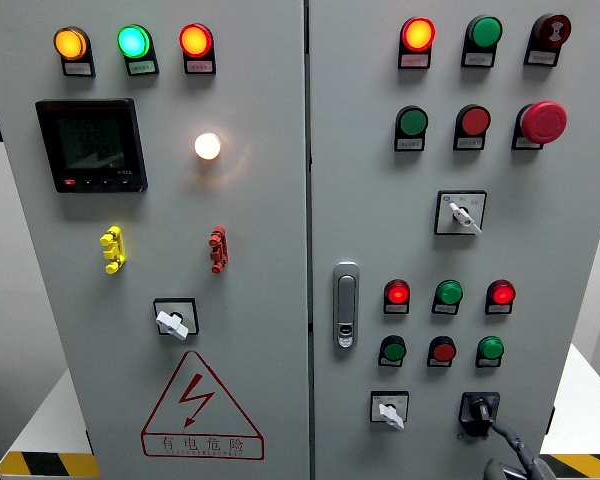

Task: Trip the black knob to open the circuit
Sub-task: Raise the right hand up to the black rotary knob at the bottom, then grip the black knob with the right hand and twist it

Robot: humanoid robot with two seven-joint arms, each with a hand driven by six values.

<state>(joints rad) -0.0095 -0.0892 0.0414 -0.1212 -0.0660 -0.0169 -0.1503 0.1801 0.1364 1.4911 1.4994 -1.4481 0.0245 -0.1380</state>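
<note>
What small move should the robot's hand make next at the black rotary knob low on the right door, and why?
Probably turn the knob. The right hand, entering from the lower right, has a grey fingertip at the black rotary knob on the grey cabinet door, though the grip is unclear; settle the fingers, then twist to trip it.

A grey cabinet [260, 220] fills the view. On its left door sit a black meter screen [90, 145], a glowing white lamp [208, 146], a yellow handle [112, 249], a red handle [217, 249] and a red-bordered warning triangle [200, 405]. A metal door latch [346, 305] and a red mushroom button [543, 121] are on the right door.
</note>
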